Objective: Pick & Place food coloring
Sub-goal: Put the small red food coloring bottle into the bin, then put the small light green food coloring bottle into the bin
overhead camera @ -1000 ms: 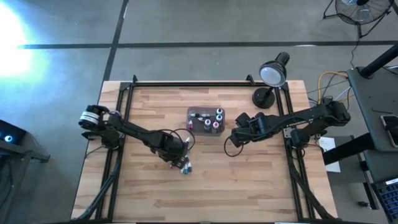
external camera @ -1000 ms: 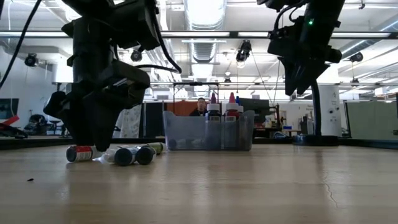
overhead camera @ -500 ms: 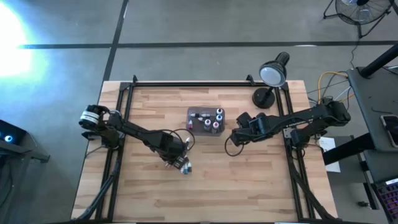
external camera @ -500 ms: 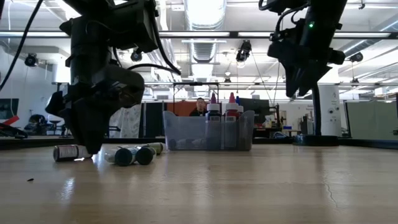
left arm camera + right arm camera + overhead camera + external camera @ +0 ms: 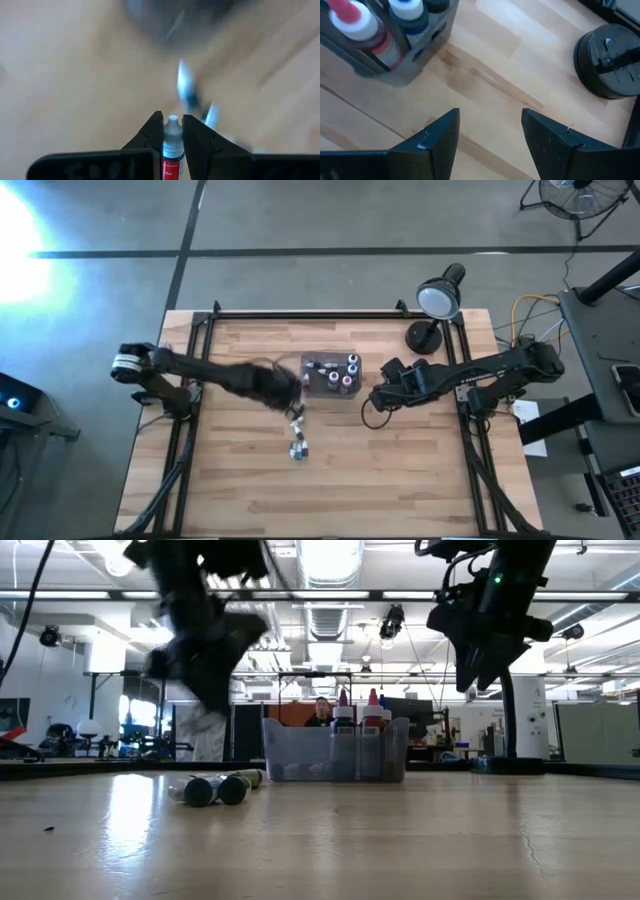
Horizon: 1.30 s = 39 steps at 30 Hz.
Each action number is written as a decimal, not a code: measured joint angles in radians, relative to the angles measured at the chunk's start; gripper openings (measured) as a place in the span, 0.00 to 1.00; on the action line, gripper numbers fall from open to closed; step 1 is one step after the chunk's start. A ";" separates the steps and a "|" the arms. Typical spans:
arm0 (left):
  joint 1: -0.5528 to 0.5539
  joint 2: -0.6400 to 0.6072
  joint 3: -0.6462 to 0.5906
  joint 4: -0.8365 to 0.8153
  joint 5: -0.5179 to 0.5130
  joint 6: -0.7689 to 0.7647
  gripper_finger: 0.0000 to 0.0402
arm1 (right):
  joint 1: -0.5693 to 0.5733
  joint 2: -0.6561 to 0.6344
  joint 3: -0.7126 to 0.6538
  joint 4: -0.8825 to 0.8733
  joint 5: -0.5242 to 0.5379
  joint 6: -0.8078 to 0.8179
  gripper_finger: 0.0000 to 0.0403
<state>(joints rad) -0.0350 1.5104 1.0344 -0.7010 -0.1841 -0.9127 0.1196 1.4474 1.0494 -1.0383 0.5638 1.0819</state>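
Note:
My left gripper [image 5: 172, 118] is shut on a small food coloring bottle [image 5: 172, 150] with a white cap and a red label. In the high view it [image 5: 292, 390] hangs blurred above the table, just left of the clear grey tray [image 5: 332, 373]. The tray holds several upright bottles. More bottles [image 5: 298, 435] lie on their sides on the wood nearer the front, also seen in the low view [image 5: 215, 787]. My right gripper [image 5: 375, 402] hangs open in the air to the right of the tray [image 5: 395, 45], with nothing between its fingers. My left gripper pinches the bottle between its two fingers, which lie on either side of the white cap [image 5: 172, 134]. The bottle lies along the fingers with its cap toward their tips. It is lifted clear of the table; the gripper points steeply down.
A black desk lamp [image 5: 437, 305] stands at the far right, and its round base [image 5: 610, 62] shows close beyond my right gripper. A black frame rail [image 5: 330, 313] runs along the table's far edge. Bare wood lies in front of the tray.
My left gripper has taken hold of the red-labelled bottle that lay leftmost in the group on the table. It has risen quickly with it and swung toward the far edge, up beside the tray. The other lying bottles and my right gripper have stayed where they were.

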 joint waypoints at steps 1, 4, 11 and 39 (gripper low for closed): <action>0.022 -0.021 0.020 0.014 -0.036 0.053 0.05 | 0.000 -0.002 0.002 0.000 0.008 0.002 0.52; 0.085 -0.065 0.058 0.136 -0.160 0.225 0.05 | 0.000 -0.008 0.005 -0.001 0.022 0.011 0.52; 0.300 0.010 0.052 0.519 0.121 0.445 0.06 | 0.000 -0.008 0.004 -0.001 0.043 0.010 0.52; 0.021 -0.106 -0.192 0.282 0.222 0.482 0.44 | 0.000 -0.007 -0.016 0.109 -0.041 -0.245 0.52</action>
<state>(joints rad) -0.0142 1.4048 0.8428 -0.4190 0.0382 -0.4311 0.1196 1.4403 1.0336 -0.9295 0.5224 0.8371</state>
